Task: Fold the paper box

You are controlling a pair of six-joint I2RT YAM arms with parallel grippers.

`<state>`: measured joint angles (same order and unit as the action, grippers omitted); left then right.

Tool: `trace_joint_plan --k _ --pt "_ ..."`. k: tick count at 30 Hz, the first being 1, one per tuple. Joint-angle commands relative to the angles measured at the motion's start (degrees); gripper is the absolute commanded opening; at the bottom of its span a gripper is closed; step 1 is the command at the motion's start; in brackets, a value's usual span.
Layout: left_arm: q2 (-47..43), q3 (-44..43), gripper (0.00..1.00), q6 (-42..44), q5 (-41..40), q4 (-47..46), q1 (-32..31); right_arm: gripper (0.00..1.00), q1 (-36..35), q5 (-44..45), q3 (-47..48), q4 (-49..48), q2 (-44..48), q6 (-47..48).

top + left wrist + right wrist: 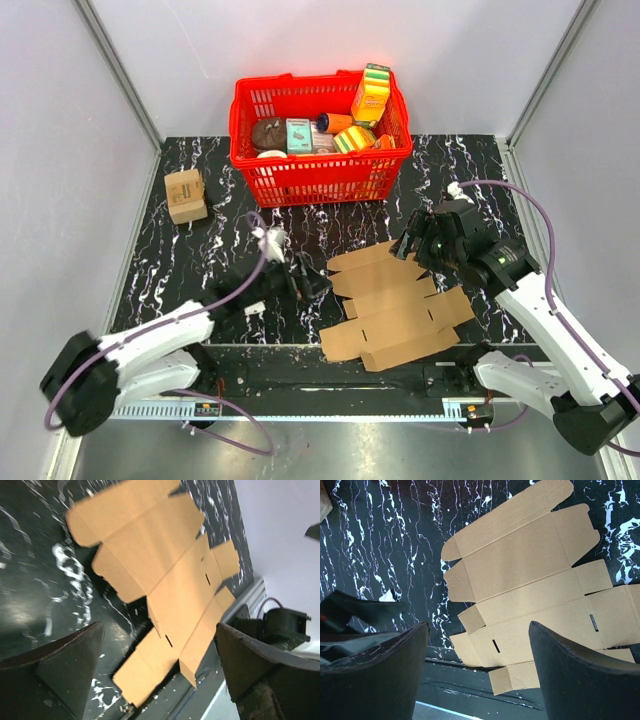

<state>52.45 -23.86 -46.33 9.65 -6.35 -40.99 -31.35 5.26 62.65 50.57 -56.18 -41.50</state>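
Observation:
The paper box lies unfolded as a flat brown cardboard sheet with creases and notched flaps, on the black marbled table near its front edge. Its nearest strip is bent up a little along a crease. My left gripper hovers just left of the sheet, open and empty; its wrist view shows the paper box ahead between the spread fingers. My right gripper hangs over the sheet's far right corner, open and holding nothing. From the right wrist the paper box spreads out below the wide-apart fingers.
A red basket of colourful packages stands at the back centre. A small tan printed box sits at the back left. Grey walls close in both sides, and the metal rail runs along the near edge.

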Motion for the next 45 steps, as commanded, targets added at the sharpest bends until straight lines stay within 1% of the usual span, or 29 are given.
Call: trace_joint_plan --k 1,3,7,10,13,14,15,20,21,27,28,30,31,33,37,38,41,42,44,45 --pt "11.25 -0.4 0.99 -8.5 -2.7 -19.02 -5.4 0.86 -0.11 -0.33 2.12 -2.23 0.46 -0.78" --pt "16.43 -0.23 0.99 -10.35 -3.23 -21.41 -6.03 0.86 -0.11 -1.04 2.38 -2.66 0.64 -0.25" --pt "22.16 -0.4 0.99 -13.52 -4.46 -25.46 -6.73 0.86 -0.11 -1.3 3.26 -2.67 0.72 1.06" --pt "24.37 -2.06 0.99 -14.4 -6.74 -23.2 -6.99 0.86 -0.11 -1.65 3.35 -2.58 0.72 2.2" --pt "25.95 -3.03 0.95 -15.46 -8.41 -21.43 -7.08 0.86 -0.11 -1.65 3.27 -2.67 0.99 2.38" --pt "26.82 -3.21 0.92 -15.9 -8.68 -21.16 -7.08 0.86 -0.11 -1.65 3.27 -2.67 1.34 2.38" --pt "27.35 -3.39 0.91 -16.25 -9.21 -20.9 -7.0 0.86 -0.11 -1.74 3.18 -2.67 1.17 2.47" --pt "30.43 -4.44 0.86 -18.18 -9.47 -21.78 -7.0 0.86 -0.02 -2.0 2.74 -3.28 1.43 2.65" --pt "31.57 -4.7 0.84 -18.36 -11.04 -21.78 -7.0 0.86 -0.02 -2.27 2.65 -3.37 1.43 2.73" --pt "35.53 -7.61 0.75 -19.15 -12.9 -21.25 -7.0 0.86 -0.02 -2.71 2.56 -3.63 1.34 3.09" --pt "36.05 -8.13 0.71 -19.33 -12.99 -21.6 -7.0 0.86 -0.02 -2.62 2.47 -3.55 1.34 3.26" --pt "37.37 -8.83 0.67 -19.5 -12.99 -21.77 -7.0 0.86 -0.02 -2.62 2.47 -3.54 1.51 3.44" --pt "37.9 -9.45 0.61 -19.5 -12.9 -21.86 -7.0 0.86 -0.02 -2.62 2.47 -3.54 1.52 3.7" --pt "39.05 -10.15 0.55 -19.5 -12.73 -21.86 -7.0 0.86 -0.02 -2.71 2.39 -3.54 1.6 3.88" --pt "40.1 -10.33 0.5 -19.42 -12.81 -22.13 -7.0 0.86 0.06 -2.36 2.12 -3.54 1.87 4.23" --pt "40.36 -10.33 0.43 -19.33 -12.81 -22.21 -7.0 0.86 0.06 -2.36 2.04 -3.46 1.87 4.23" --pt "41.07 -10.24 0.31 -19.42 -12.55 -22.92 -7.0 0.86 0.15 -2.36 1.86 -3.54 1.87 4.23" --pt "41.24 -10.07 0.24 -19.42 -12.38 -23.53 -7.0 0.86 0.07 -2.44 1.86 -3.54 1.87 4.32" --pt "41.33 -9.89 0.18 -19.77 -12.2 -24.15 -7.0 0.86 0.06 -2.53 1.6 -3.54 1.87 4.23" --pt "41.25 -9.81 0.13 -19.77 -12.2 -24.5 -7.08 0.86 0.15 -2.44 1.42 -3.63 1.95 4.23"
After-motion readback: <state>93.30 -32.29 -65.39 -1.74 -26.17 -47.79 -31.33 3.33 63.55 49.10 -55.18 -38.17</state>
